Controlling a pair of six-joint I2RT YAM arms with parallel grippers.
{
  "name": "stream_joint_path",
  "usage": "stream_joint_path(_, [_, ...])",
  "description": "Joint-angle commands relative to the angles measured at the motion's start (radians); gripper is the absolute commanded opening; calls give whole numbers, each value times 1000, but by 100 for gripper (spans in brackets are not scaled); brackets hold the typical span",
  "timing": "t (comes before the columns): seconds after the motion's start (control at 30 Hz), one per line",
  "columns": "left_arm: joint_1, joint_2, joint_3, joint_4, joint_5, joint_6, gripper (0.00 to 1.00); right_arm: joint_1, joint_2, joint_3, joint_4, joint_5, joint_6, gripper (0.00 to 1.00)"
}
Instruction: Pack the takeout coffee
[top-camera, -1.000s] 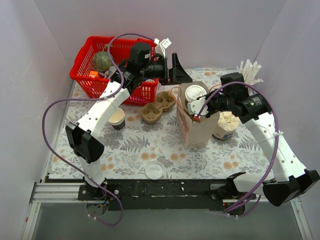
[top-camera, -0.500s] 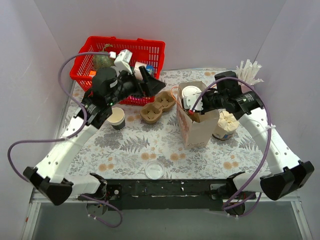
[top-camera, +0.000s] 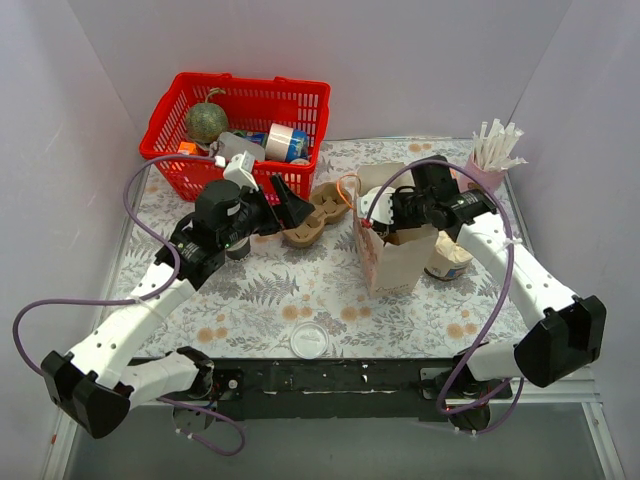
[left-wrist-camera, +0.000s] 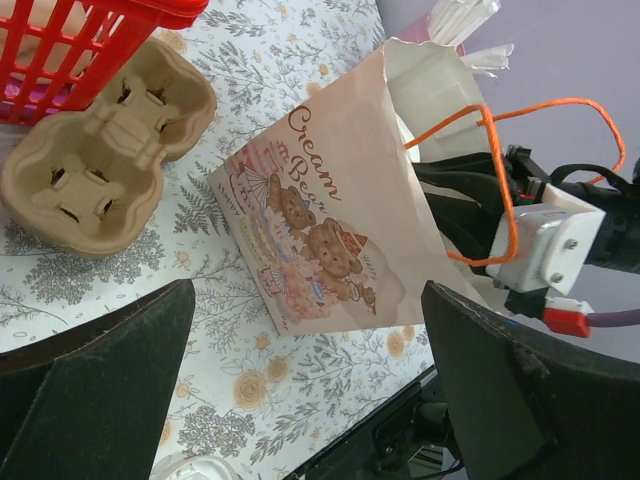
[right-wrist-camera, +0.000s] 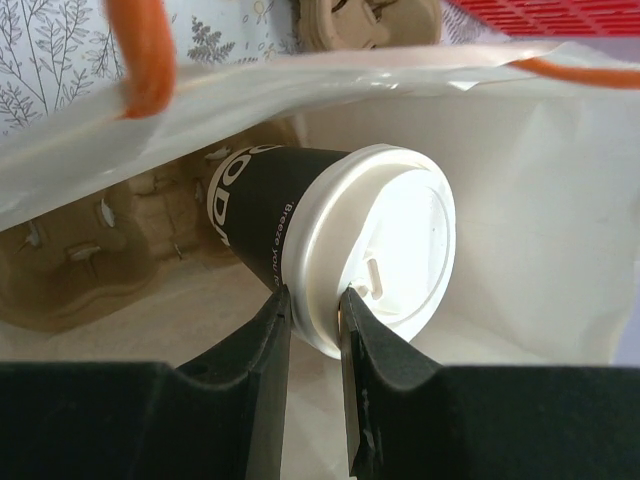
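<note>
The takeout coffee (right-wrist-camera: 300, 235), a dark cup with a white lid (right-wrist-camera: 385, 240), hangs tilted inside the open paper bag (right-wrist-camera: 520, 200). My right gripper (right-wrist-camera: 315, 300) is shut on the rim of its lid. From above, the right gripper (top-camera: 385, 210) reaches into the mouth of the bag (top-camera: 395, 262), where the white lid (top-camera: 374, 206) shows. A cardboard cup carrier (right-wrist-camera: 90, 260) lies in the bag below the cup. My left gripper (left-wrist-camera: 310, 380) hovers open and holds nothing, left of the bag (left-wrist-camera: 330, 230), near the carrier on the table (left-wrist-camera: 100, 150).
A red basket (top-camera: 250, 78) with several items stands at the back left. A cardboard cup carrier (top-camera: 315, 212) lies between basket and bag. A white tub with crumpled paper (top-camera: 450, 258) sits right of the bag, straws (top-camera: 493, 150) behind it. A loose lid (top-camera: 309, 339) lies near the front edge.
My left arm has swung back from over the basket and come down toward the near left, its gripper still open. My right gripper has shifted slightly left with the cup at the bag.
</note>
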Motion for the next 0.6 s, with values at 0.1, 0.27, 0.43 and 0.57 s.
stream_joint_path(0.1, [2, -45, -27, 3, -100, 1, 98, 24, 25, -69, 121, 71, 32, 1])
stream_joint_path(0.27, [3, -52, -44, 1, -104, -4, 98, 27, 33, -104, 148, 42, 43, 1])
stream_joint_path(0.43, [3, -59, -50, -2, -107, -4, 98, 28, 41, -126, 152, 71, 50, 1])
stream_joint_path(0.57, [2, -64, -50, -11, -113, -5, 98, 28, 47, -141, 168, 79, 55, 1])
